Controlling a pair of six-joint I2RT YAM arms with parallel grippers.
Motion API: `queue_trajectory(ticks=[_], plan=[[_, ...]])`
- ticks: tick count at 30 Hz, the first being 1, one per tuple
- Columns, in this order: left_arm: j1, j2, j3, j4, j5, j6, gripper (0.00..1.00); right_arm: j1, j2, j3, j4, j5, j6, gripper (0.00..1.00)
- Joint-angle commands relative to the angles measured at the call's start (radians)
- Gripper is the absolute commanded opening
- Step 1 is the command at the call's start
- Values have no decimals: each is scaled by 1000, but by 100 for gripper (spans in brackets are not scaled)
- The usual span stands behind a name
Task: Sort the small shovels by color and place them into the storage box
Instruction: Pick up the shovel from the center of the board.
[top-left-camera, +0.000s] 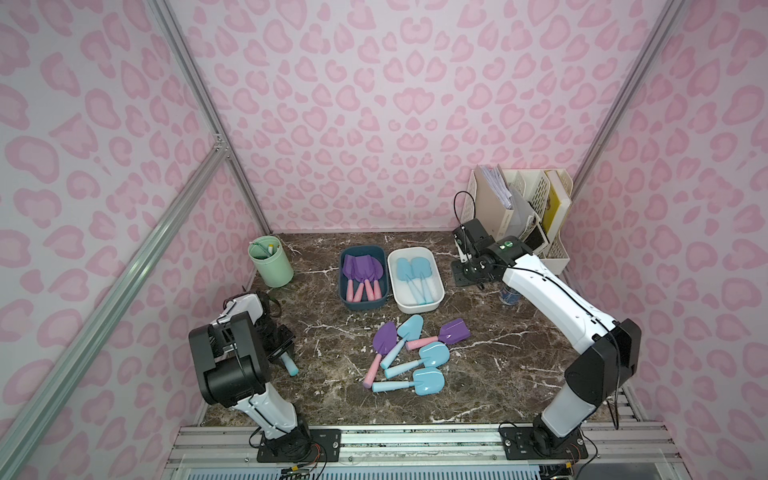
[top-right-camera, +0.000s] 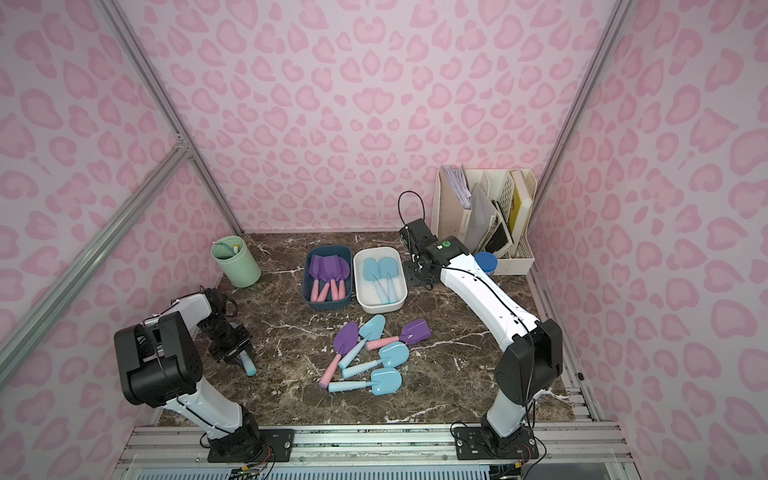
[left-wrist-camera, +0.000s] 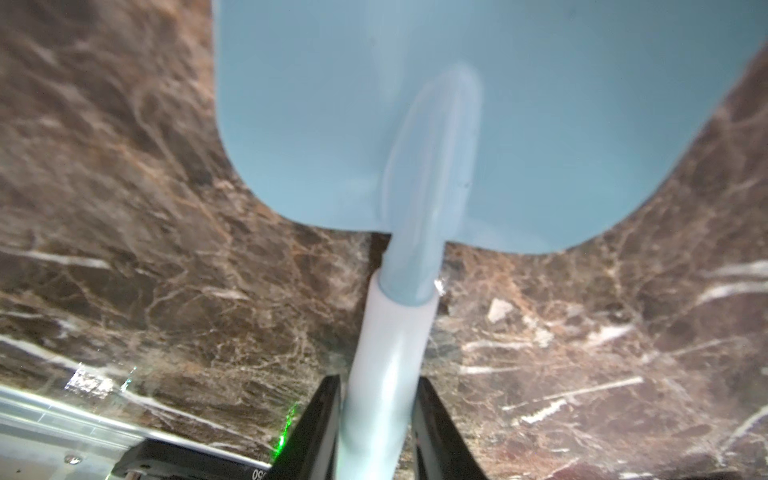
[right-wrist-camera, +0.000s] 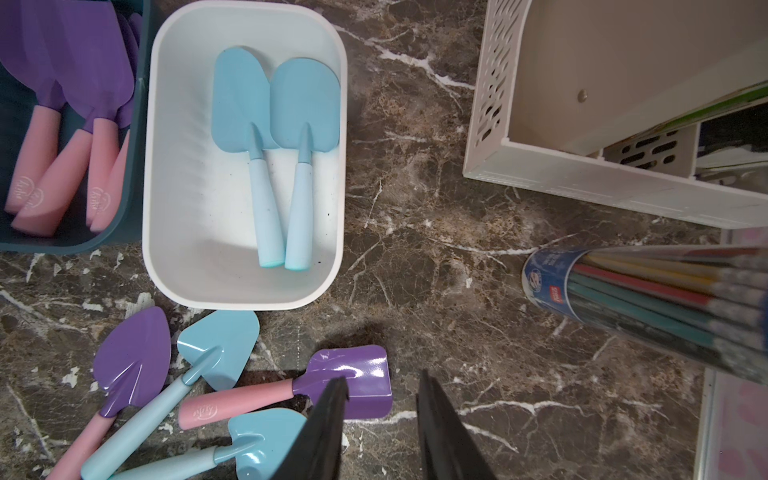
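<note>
My left gripper (left-wrist-camera: 377, 378) is shut on the pale handle of a light blue shovel (left-wrist-camera: 457, 124). In both top views only the handle end (top-left-camera: 289, 365) shows below the left gripper (top-left-camera: 280, 351), low at the table's left. A dark blue box (top-left-camera: 363, 306) holds several purple shovels (top-left-camera: 361, 268) with pink handles. Beside it, a white box (top-left-camera: 415, 308) holds two light blue shovels (top-left-camera: 413, 270). Several loose shovels lie in front of the boxes: purple ones (top-left-camera: 385, 337) (right-wrist-camera: 353, 382) and light blue ones (top-left-camera: 428, 381). My right gripper (right-wrist-camera: 382, 375) hangs open, with nothing in it, right of the white box (right-wrist-camera: 245, 299).
A green cup (top-left-camera: 270, 266) stands at the back left. A cream file organizer (top-left-camera: 536, 208) with papers fills the back right corner. A tube of coloured pencils (right-wrist-camera: 644, 299) with a blue lid (top-right-camera: 486, 262) stands under my right arm.
</note>
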Motion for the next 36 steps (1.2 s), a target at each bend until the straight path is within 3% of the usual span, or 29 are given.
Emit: queue_trajectory(ticks=[1,17,36], plan=[[-4,-8,3,-17,-17,1,28,1,-4,-2,6,-1,2,35],[-51,-64,13,-24,-59,-1,8,1,-4,-3,7,-3,5,33],[-170,-211,177,-161,-106,29,5,2,-35,-44,24,-17,16,33]])
